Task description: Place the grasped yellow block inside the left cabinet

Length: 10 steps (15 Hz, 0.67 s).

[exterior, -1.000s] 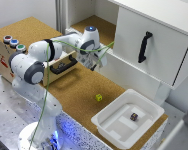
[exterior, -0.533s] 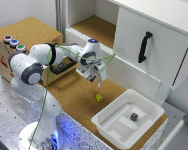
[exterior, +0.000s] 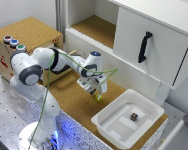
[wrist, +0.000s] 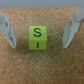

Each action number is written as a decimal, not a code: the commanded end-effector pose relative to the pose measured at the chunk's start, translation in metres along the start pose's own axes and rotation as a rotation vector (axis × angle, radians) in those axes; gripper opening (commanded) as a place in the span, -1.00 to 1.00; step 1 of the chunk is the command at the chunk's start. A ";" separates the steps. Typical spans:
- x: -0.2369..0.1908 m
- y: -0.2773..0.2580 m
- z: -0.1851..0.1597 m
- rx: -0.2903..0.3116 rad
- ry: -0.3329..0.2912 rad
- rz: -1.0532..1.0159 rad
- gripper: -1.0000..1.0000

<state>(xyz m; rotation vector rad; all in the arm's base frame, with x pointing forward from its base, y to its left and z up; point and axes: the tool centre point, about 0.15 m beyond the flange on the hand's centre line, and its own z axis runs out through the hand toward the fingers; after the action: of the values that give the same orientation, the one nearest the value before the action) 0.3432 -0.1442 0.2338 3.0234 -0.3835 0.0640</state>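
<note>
Left cabinet (exterior: 96, 27): open compartment, cork floor, up and toward the exterior view's right of the arm's base. Cork surface (exterior: 74, 100) below it carries the white tub (exterior: 106, 125). Claw (exterior: 96, 92) low over the surface, released, fingers (wrist: 8, 31) spread clear on both sides. Yellow block (wrist: 38, 37) sits on the cork directly between them, untouched; not yet grasped. Judgement: closing straight in should take it.

Cork tabletop (exterior: 76, 102), white wall (exterior: 19, 10).
</note>
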 end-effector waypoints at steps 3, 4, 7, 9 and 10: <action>0.039 0.002 0.022 0.071 0.020 -0.009 1.00; 0.042 -0.003 0.023 0.087 0.022 -0.008 1.00; 0.045 -0.014 0.027 0.111 0.013 -0.012 -1.00; 0.042 -0.018 0.028 0.112 0.007 -0.017 -1.00; 0.039 -0.020 0.030 0.109 -0.004 -0.020 -1.00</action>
<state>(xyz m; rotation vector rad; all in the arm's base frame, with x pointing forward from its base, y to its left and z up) 0.3695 -0.1410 0.2176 3.0683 -0.3900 0.1559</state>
